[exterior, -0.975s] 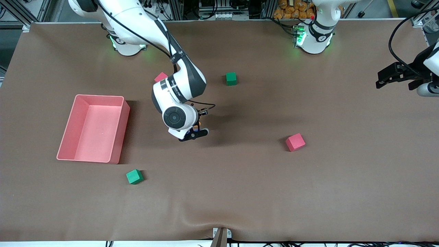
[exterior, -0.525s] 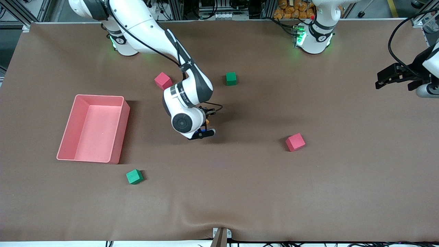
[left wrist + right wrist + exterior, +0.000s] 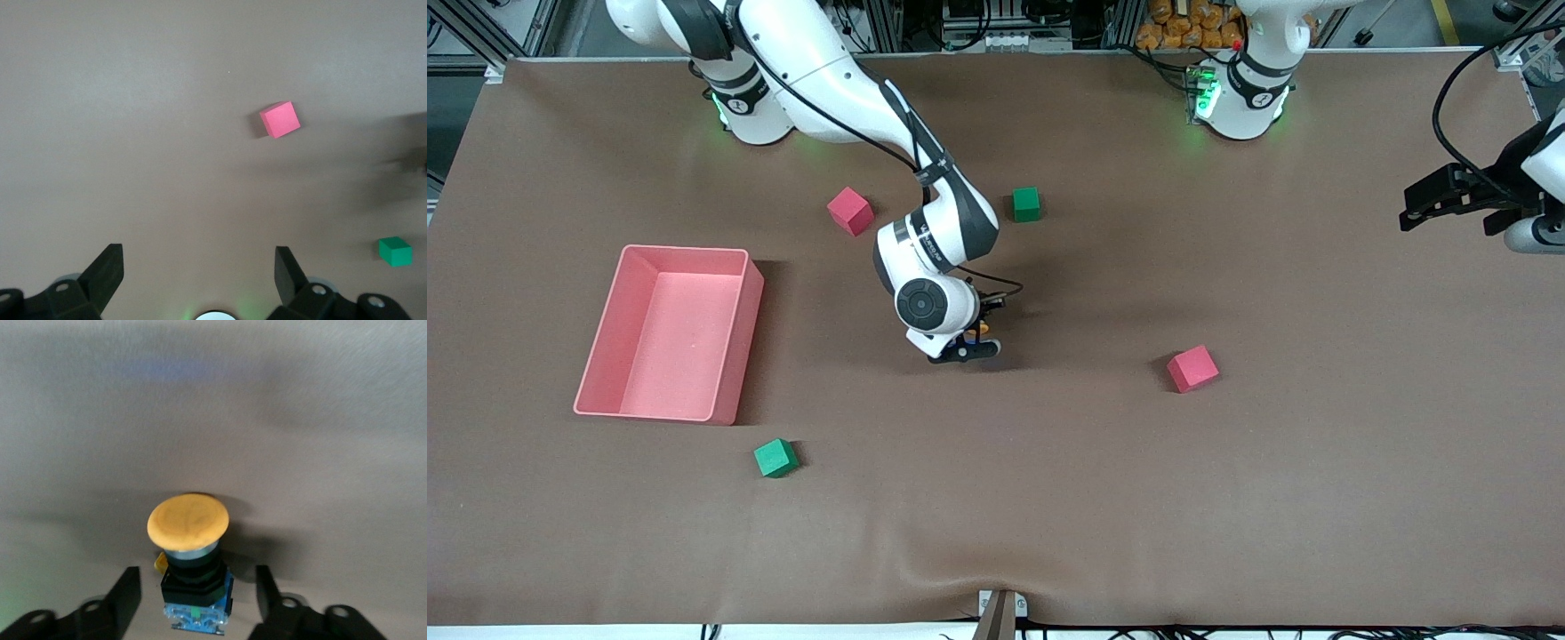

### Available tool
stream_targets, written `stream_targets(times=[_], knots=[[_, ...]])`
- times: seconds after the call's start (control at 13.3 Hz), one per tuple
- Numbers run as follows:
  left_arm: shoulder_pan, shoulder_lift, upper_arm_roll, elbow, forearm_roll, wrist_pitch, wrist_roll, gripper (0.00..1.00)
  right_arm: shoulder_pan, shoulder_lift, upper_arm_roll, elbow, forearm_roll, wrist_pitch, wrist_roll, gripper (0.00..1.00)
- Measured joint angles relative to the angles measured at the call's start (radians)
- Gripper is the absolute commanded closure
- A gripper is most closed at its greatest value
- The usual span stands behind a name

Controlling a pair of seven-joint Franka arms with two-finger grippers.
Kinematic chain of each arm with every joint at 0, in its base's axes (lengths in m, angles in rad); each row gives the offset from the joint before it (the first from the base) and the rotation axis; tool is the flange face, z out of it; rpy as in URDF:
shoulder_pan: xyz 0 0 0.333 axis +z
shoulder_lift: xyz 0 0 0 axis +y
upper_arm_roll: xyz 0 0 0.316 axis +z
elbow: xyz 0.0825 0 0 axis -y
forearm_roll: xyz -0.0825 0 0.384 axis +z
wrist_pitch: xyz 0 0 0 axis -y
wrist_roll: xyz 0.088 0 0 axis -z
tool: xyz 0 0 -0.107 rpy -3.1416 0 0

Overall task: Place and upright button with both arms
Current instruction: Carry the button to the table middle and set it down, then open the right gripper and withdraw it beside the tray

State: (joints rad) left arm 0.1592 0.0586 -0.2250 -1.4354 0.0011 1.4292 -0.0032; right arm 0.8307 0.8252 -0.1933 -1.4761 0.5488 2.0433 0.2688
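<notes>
The small push-button with a round orange cap, black body and bluish base [image 3: 190, 553] lies lengthwise between the right gripper's [image 3: 197, 600] parted, untouching fingers, the left gripper [image 3: 197, 277] waits spread wide, and the pink rectangular plastic bin [image 3: 609, 356] holds nothing.

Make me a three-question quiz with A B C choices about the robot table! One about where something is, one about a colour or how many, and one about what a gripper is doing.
1. What is the right gripper over?
A. the pink bin
B. the bare table mat, between the bin and a pink cube
C. a green cube

2. How many green cubes are on the table?
A. one
B. two
C. four

3. How do the right gripper's fingers stand around the button?
A. open, apart from it
B. clamped on it
C. folded away

Answers:
1 B, the front view shows it between the pink bin and the pink cube.
2 B, the green cubes.
3 A, gaps show on both sides in the right wrist view.
</notes>
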Motion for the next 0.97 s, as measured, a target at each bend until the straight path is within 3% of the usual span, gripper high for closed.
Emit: stream_targets(times=[0.3, 0.67, 0.97], knots=[[0.0, 0.0, 0.0, 0.0, 0.0, 0.0, 0.0, 0.0, -0.005, -0.037, -0.013, 0.033, 0.002, 0.006, 0.0, 0.0], [0.0, 0.0, 0.001, -0.001, 0.0, 0.0, 0.0, 0.0, -0.043, -0.246, -0.012, 0.054, -0.015, -0.037, -0.026, 0.0], [0.001, 0.002, 0.001, -0.001, 0.0, 0.0, 0.0, 0.0, -0.148, -0.425, 0.025, 0.049, -0.182, -0.121, -0.041, 0.0]])
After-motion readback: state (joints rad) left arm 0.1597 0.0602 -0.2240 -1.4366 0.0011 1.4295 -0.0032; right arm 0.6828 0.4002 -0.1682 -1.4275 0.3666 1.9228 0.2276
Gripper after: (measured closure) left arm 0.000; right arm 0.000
